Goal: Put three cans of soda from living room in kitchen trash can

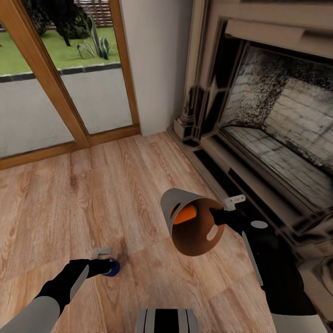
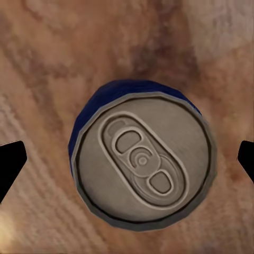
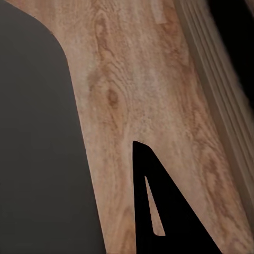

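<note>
Down on the wood floor [image 1: 115, 194] by the fireplace [image 1: 277, 115], the left gripper [image 2: 127, 159] hangs over the upright blue can [image 2: 143, 159], fingers [image 2: 10, 164] spread wide either side, not touching. The right gripper [image 1: 217, 217] grips a tilted bin [image 1: 194, 226] with an orange can [image 1: 186, 214] inside.

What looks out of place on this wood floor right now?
A dark blue soda can with a silver top stands upright on the wood floor, between the open left gripper fingers. The right gripper holds a tilted grey bin containing something orange.
</note>
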{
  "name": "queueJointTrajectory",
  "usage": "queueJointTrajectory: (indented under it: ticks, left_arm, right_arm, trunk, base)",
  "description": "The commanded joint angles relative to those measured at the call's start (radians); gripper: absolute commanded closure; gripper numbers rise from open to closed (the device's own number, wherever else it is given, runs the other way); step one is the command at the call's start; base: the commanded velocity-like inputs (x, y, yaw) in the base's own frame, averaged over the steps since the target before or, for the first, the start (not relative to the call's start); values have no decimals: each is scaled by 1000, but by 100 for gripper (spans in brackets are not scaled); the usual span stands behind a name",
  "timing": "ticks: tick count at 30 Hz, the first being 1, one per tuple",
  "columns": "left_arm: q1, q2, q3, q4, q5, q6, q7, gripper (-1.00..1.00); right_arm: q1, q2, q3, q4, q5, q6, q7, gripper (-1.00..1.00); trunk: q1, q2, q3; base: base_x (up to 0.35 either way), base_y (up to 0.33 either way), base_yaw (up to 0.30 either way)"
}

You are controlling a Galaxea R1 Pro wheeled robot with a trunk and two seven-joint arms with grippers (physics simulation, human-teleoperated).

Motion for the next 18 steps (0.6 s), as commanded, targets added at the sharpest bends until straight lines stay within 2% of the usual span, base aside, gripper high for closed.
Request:
queueJointTrajectory:
  ticks: [1, 5, 18]
  left_arm:
    - [0, 0, 0, 0, 0, 0, 0, -100]
    - [0, 0, 0, 0, 0, 0, -1, -100]
    - [0, 0, 1, 0, 0, -12, 0, -100]
  right_arm:
    - [0, 0, 1, -1, -15, 1, 0, 100]
    - [0, 0, 1, -1, -15, 1, 0, 100]
    - [0, 0, 1, -1, -15, 0, 0, 100]
  trunk:
    - [0, 0, -4]
    - [2, -1, -19]
    - [2, -1, -19]
  base:
    - [0, 0, 0]
    - [0, 0, 0]
    - [0, 0, 0]
